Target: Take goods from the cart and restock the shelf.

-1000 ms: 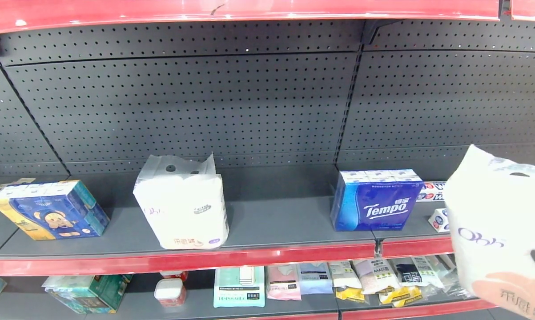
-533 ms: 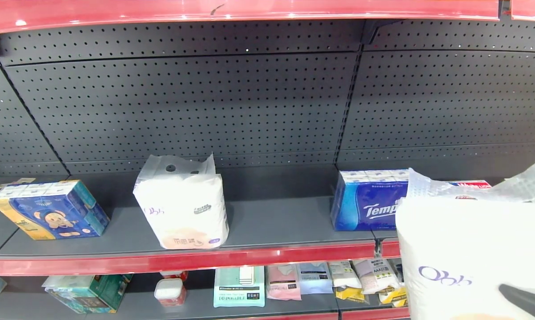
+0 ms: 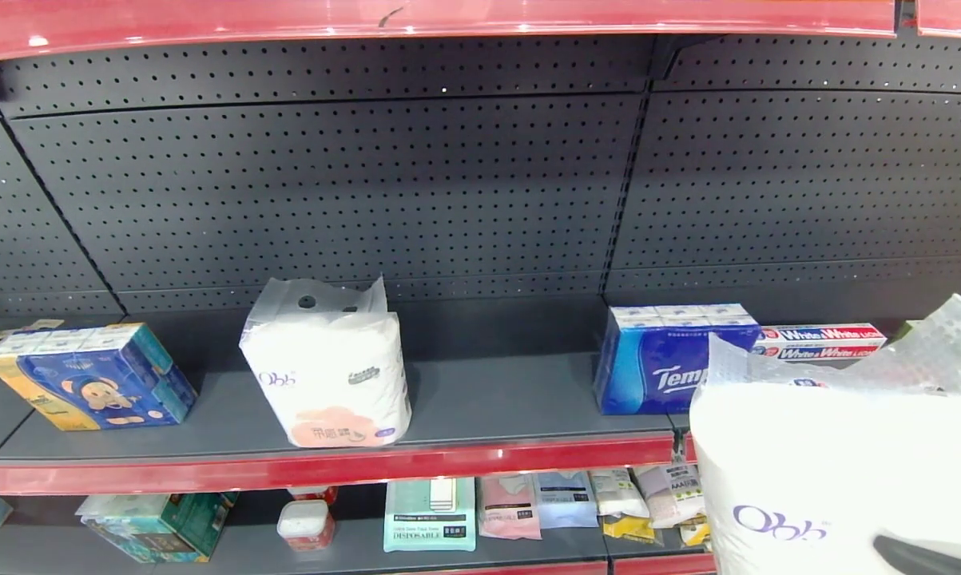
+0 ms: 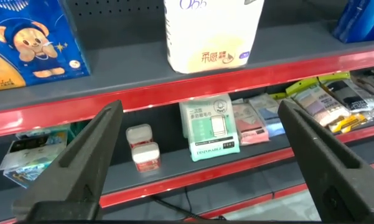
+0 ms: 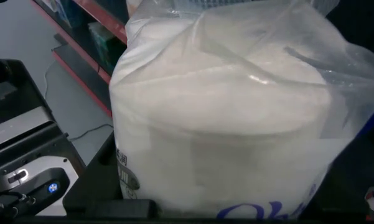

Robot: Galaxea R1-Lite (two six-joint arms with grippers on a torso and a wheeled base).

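Mid-delivery here: the right gripper point(image 5: 224, 208) is clamped on a white pack of rolls point(image 3: 839, 471), held in the air at the lower right of the frame, in front of the shelf point(image 3: 496, 391) and not yet on it. One matching pack point(image 3: 328, 375) already stands on the shelf left of centre (so the restocking looks partly done), with a blue bear box point(image 3: 89, 383) at far left and a blue tissue pack point(image 3: 656, 367) right of centre. What's left, I'd judge, is to carry this pack over the red front lip point(image 3: 328, 467) and set it down. Room? Plenty: a wide bare stretch lies between the matching pack and the blue tissue pack, and the upper shelf point(image 3: 448, 16) sits well above, so headroom looks generous. It's tighter on the right, where the toothpaste boxes point(image 3: 820, 342) lie just beside the blue tissue pack. The left gripper point(image 4: 199, 155) hangs with its fingers wide apart and nothing between them, facing a teal packet point(image 4: 210, 127) on the lower shelf.
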